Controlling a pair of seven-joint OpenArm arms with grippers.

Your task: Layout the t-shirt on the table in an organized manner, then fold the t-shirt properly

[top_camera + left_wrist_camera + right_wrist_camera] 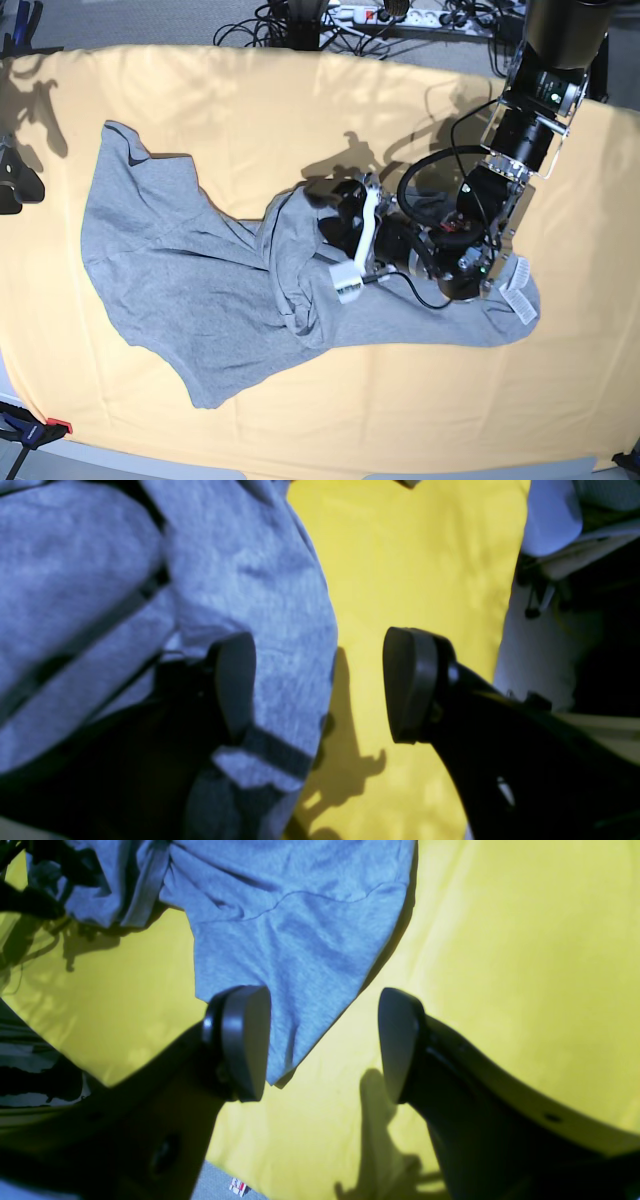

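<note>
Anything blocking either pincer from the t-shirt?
Nothing visible. The left pincer is open with the t-shirt edge between its pads; the right pincer hangs open above a shirt corner, only the bare table around.

Bright, hard light with crisp shadows; both wrist views soft and colour-shifted.

In the base view strong light rakes across the table (pixel 200 90), throwing dark shadows of the arm toward the far left and sharp-edged ones at the far left corner; the cloth looks washed pale orange, and focus is fair throughout. Both wrist views render the table saturated yellow and the t-shirt (pixel 300 930) bluish. The left wrist view is blurred, near cloth smeared, jaws out of focus, the right edge sunk in darkness. The right wrist view is sharper, with jaw shadows on the near cloth and curved bending at its edges.
</note>
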